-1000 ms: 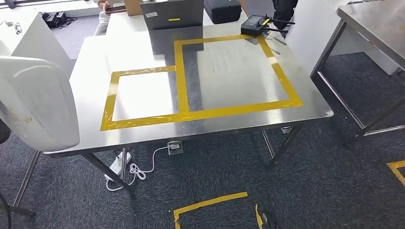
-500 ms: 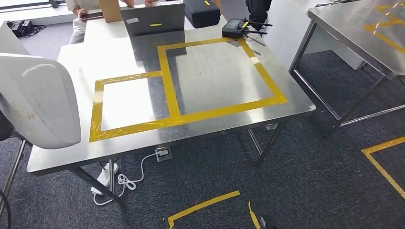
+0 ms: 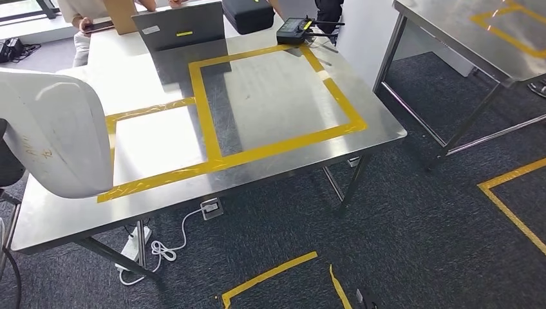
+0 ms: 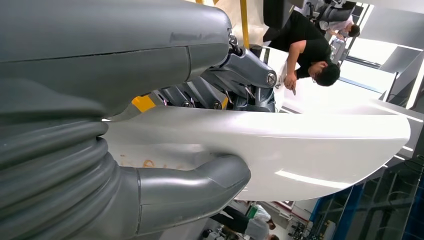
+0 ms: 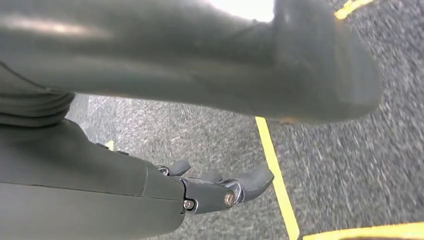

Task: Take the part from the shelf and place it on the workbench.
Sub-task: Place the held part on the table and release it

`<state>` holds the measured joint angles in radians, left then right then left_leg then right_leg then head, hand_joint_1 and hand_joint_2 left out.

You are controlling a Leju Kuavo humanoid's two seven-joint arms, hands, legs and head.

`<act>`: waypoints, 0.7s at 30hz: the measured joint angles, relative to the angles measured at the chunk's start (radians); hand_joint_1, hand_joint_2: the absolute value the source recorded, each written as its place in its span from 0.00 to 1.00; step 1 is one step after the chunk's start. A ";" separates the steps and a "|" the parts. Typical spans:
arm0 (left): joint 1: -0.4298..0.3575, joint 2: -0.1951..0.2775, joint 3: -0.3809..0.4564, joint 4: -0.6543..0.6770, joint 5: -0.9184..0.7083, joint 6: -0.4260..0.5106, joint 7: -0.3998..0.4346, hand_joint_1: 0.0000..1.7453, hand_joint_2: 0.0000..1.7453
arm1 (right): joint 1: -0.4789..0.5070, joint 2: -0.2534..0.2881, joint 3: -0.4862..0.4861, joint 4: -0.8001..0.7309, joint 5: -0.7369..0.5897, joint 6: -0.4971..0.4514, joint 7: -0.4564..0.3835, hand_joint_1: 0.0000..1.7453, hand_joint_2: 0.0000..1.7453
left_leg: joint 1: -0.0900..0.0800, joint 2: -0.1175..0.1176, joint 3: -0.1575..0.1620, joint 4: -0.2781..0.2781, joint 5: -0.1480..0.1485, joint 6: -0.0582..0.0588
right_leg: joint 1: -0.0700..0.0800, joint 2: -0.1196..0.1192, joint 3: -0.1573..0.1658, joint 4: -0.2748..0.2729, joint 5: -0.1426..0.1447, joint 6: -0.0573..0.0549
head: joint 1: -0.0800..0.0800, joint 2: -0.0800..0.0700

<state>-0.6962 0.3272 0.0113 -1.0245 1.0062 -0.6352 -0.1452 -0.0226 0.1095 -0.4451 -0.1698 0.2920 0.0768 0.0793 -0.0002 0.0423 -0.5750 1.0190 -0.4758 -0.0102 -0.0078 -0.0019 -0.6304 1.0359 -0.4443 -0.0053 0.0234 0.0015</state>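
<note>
White part gripped by left hand, thumb under, fingers over; right hand holds nothing.

workshop — taped steel workbench

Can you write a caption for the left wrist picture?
The left hand holds the white part between thumb and fingers.

The white part I am holding in my left hand is covering the workbench's left edge. The taped rectangles are lying bare. A grey panel, black case and controller are crowding the far edge.
</note>
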 joint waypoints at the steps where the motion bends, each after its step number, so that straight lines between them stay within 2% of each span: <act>1: -0.004 -0.001 -0.002 0.002 -0.002 0.000 -0.002 1.00 1.00 | 0.000 0.000 0.000 0.000 0.000 -0.001 0.000 0.00 0.00 | 0.000 0.000 0.001 -0.001 0.000 -0.002 | -0.001 0.000 0.000 0.000 0.000 -0.001 | 0.000 0.000; 7: -0.015 -0.007 -0.012 0.014 -0.012 0.000 -0.015 1.00 1.00 | 0.000 0.003 0.000 0.000 0.001 -0.002 -0.002 0.00 0.00 | -0.003 0.000 -0.001 0.002 -0.002 -0.001 | -0.004 -0.001 0.000 0.000 0.001 -0.001 | -0.002 0.000; 9: -0.017 -0.009 -0.014 0.016 -0.016 0.000 -0.016 1.00 1.00 | 0.000 0.003 0.000 0.000 0.001 -0.002 -0.003 0.00 0.00 | -0.005 0.000 -0.004 0.002 -0.003 0.002 | -0.005 -0.002 0.002 -0.003 0.002 0.003 | -0.002 0.000; 12: -0.023 -0.012 -0.015 0.016 -0.019 0.000 -0.018 1.00 1.00 | 0.000 0.002 0.000 0.000 0.001 -0.002 -0.005 0.00 0.00 | 0.004 0.001 0.013 -0.025 0.009 0.009 | -0.003 -0.002 -0.003 0.011 -0.009 0.015 | -0.001 0.000; 13: -0.026 -0.015 -0.016 0.016 -0.020 0.000 -0.019 1.00 1.00 | 0.000 0.002 -0.001 0.000 0.001 -0.002 -0.006 0.00 0.00 | 0.008 0.002 0.020 -0.033 0.013 0.011 | -0.003 0.000 -0.021 0.049 -0.028 0.019 | 0.001 0.000; 15: -0.030 -0.020 -0.018 0.020 -0.021 0.000 -0.020 1.00 1.00 | 0.000 0.002 -0.001 0.000 0.001 -0.003 -0.007 0.00 0.00 | 0.008 0.002 0.023 -0.034 0.011 0.015 | -0.006 0.002 -0.087 0.176 -0.083 0.025 | 0.004 0.000; 16: -0.031 -0.024 -0.019 0.023 -0.022 0.000 -0.020 1.00 1.00 | 0.001 0.002 -0.001 0.000 0.001 -0.003 -0.007 0.00 0.00 | 0.009 0.001 0.023 -0.032 0.008 0.015 | -0.007 0.002 -0.120 0.234 -0.101 0.027 | 0.006 0.000; 17: -0.030 -0.026 -0.021 0.026 -0.022 0.000 -0.020 1.00 1.00 | 0.001 0.002 -0.001 0.000 0.001 -0.003 -0.007 0.00 0.00 | 0.009 0.000 0.024 -0.029 0.004 0.014 | -0.008 0.001 -0.140 0.262 -0.101 0.030 | 0.006 0.000; 18: -0.030 -0.028 -0.022 0.029 -0.023 0.000 -0.020 1.00 1.00 | 0.001 0.002 -0.002 0.000 0.001 -0.003 -0.007 0.00 0.00 | 0.011 0.000 0.026 -0.025 -0.001 0.011 | -0.009 0.001 -0.140 0.251 -0.081 0.032 | 0.007 0.000; 20: -0.031 -0.029 -0.023 0.031 -0.023 0.000 -0.020 1.00 1.00 | 0.001 0.001 -0.004 0.000 0.001 -0.004 -0.007 0.00 0.00 | 0.016 -0.001 0.032 -0.013 -0.016 0.000 | -0.013 -0.003 -0.090 0.134 -0.012 0.035 | 0.008 0.000; 21: -0.032 -0.030 -0.023 0.031 -0.023 0.000 -0.020 1.00 1.00 | 0.001 0.002 -0.005 0.000 0.001 -0.004 -0.008 0.00 0.00 | 0.016 -0.002 0.032 -0.004 -0.025 -0.007 | -0.012 -0.005 -0.061 0.074 0.010 0.034 | 0.009 0.000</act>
<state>-0.7281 0.2976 -0.0116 -0.9933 0.9834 -0.6348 -0.1653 -0.0213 0.1113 -0.4500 -0.1699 0.2934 0.0732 0.0718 0.0154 0.0405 -0.5428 1.0150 -0.5006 -0.0172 -0.0199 -0.0068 -0.6910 1.1099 -0.4346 0.0285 0.0326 0.0015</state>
